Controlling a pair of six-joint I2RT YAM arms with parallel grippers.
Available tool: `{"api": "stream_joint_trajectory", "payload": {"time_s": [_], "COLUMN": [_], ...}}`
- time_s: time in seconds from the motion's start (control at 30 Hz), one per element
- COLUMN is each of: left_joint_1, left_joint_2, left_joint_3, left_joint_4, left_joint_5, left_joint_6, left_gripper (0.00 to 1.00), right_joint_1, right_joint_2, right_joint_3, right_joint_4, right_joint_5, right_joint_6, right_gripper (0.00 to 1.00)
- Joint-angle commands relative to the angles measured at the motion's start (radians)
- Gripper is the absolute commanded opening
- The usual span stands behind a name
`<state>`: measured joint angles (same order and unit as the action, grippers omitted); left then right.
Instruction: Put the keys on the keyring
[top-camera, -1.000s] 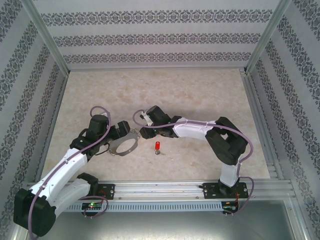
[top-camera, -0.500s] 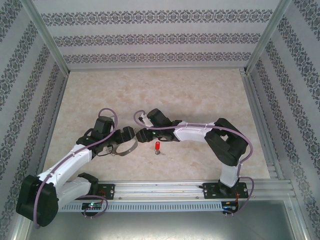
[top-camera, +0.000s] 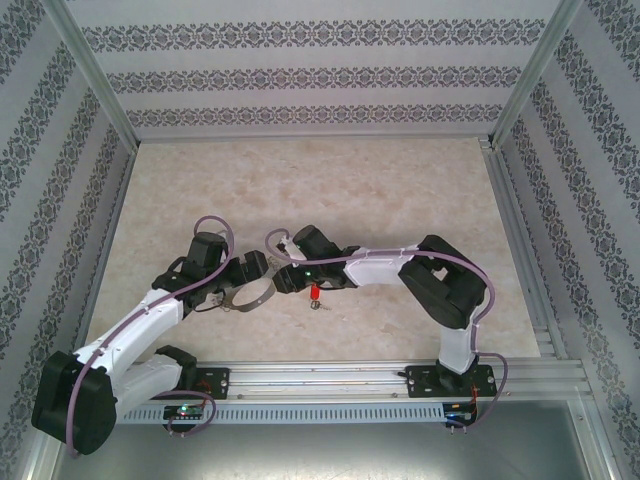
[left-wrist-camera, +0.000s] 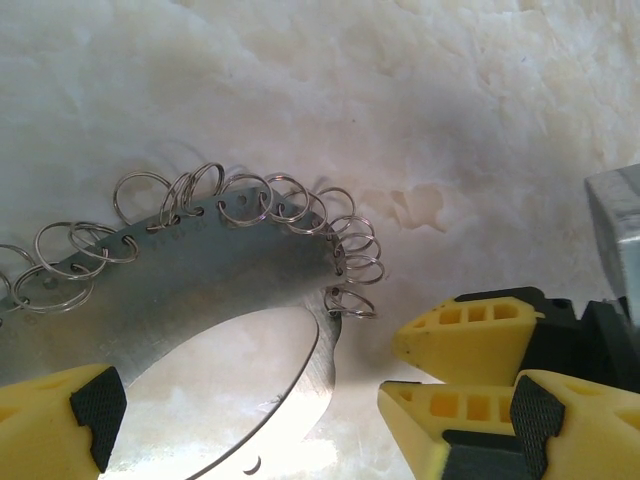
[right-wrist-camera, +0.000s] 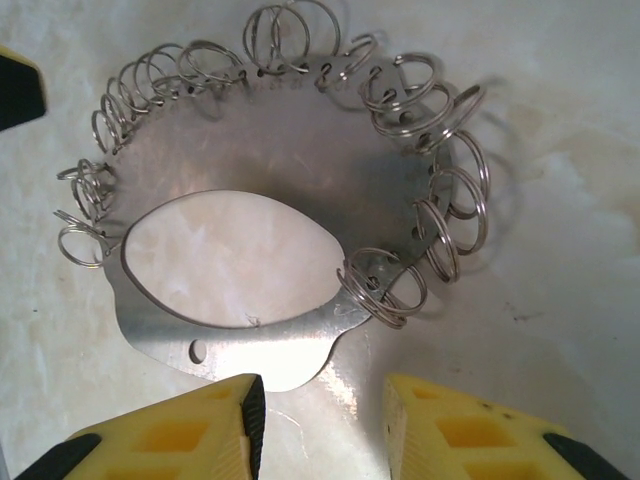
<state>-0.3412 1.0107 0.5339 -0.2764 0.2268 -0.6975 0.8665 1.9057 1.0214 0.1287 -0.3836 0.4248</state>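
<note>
1. Two sets of yellow fingers crowd one spot. The left fingers stand wide on either side of the keyring, a flat grey metal plate with an oval hole and a fringe of small silver split rings. It lies on the desk, and I judge it unclamped.
2. The right fingers are narrowly parted with nothing between them, right at the plate's edge.
3. The key, a tiny piece with a red head and a short silver end, lies on the desk just beside the right wrist, apart from the keyring.
4. Risks: a nudge from the right fingers could skid the loose plate. The two sets of fingers could bump. The right wrist could sweep the key away.
5. The desk is pale, glossy, marbled cream, so it is probably slippery. Patterned wallpaper walls and aluminium posts enclose it.
</note>
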Motion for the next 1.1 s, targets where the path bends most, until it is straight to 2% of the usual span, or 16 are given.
{"api": "stream_joint_trajectory", "payload": {"time_s": [0.0,0.5,1.07], "left_joint_1": [-0.009,-0.009,-0.009], "left_joint_2": [-0.004,-0.001,0.002], "left_joint_3": [0.032,0.035,0.032], "left_joint_4": [0.018,0.021,0.04], "left_joint_5": [-0.019,-0.025,-0.019], "left_joint_6": [-0.014,-0.009,-0.016], "left_gripper": [1.0,1.0,1.0], "right_joint_1": [0.007,0.004,-0.012], "right_joint_2": [0.035,0.081,0.108], "right_joint_3": [0.01,0.104,0.128], "right_joint_4": [0.029,0.005,-0.03], "right_joint_5": [-0.01,-0.035,0.008], "right_joint_6": [0.02,0.005,-0.021], "right_gripper": [0.38,0.35,0.34]}}
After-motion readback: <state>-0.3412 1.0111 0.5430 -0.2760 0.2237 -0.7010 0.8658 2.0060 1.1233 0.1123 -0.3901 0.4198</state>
